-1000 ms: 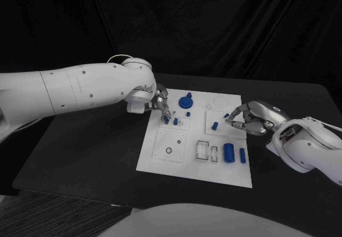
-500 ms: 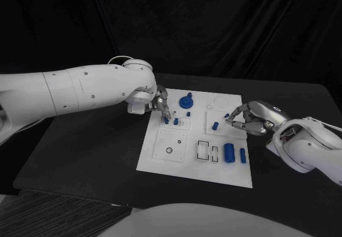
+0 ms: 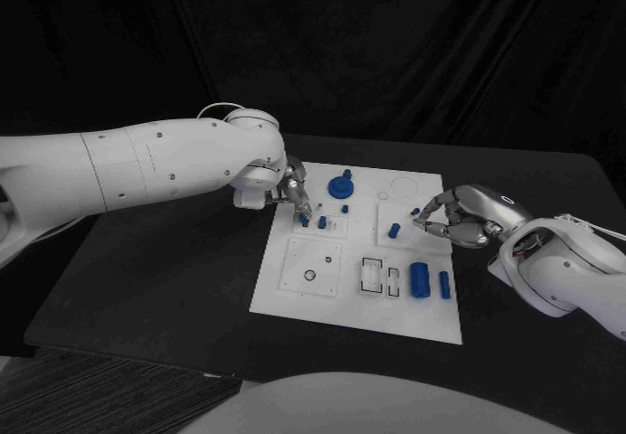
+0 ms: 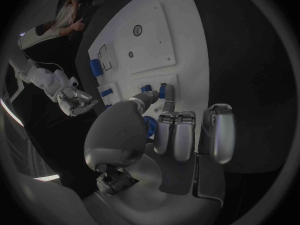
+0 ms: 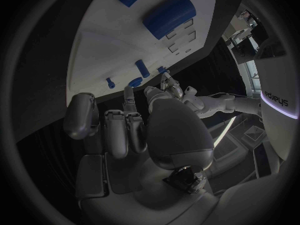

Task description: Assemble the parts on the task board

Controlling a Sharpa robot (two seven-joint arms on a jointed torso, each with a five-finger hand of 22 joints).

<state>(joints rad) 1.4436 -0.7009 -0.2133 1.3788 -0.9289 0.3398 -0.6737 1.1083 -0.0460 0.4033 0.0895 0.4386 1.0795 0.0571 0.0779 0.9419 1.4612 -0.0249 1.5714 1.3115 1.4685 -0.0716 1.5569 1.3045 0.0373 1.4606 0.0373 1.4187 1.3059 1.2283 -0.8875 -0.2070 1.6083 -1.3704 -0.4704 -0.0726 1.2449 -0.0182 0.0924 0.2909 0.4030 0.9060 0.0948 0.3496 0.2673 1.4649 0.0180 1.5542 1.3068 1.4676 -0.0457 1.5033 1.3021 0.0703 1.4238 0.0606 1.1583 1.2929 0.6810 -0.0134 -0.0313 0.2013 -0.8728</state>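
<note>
The white task board [image 3: 294,294] lies mid-table. My left hand [image 3: 289,188] reaches over its far left corner. Thumb and a fingertip [image 4: 167,92] pinch a small blue peg [image 3: 304,219] standing on the oblong plate there; the other fingers are curled. A second peg [image 3: 321,221] stands right beside it. My right hand [image 3: 460,217] sits at the board's right edge, fingers curled, empty above the board; a small blue part [image 3: 416,213] stands on the board beyond fingertip and thumb.
On the board are a round blue knob [image 3: 340,187], a short peg [image 3: 393,231], a thick blue cylinder [image 3: 419,278] and a narrow blue bar [image 3: 443,285]. Open slots [image 3: 374,276] and a ring hole [image 3: 309,275] face the near edge. Black table [image 3: 156,289] surrounds it.
</note>
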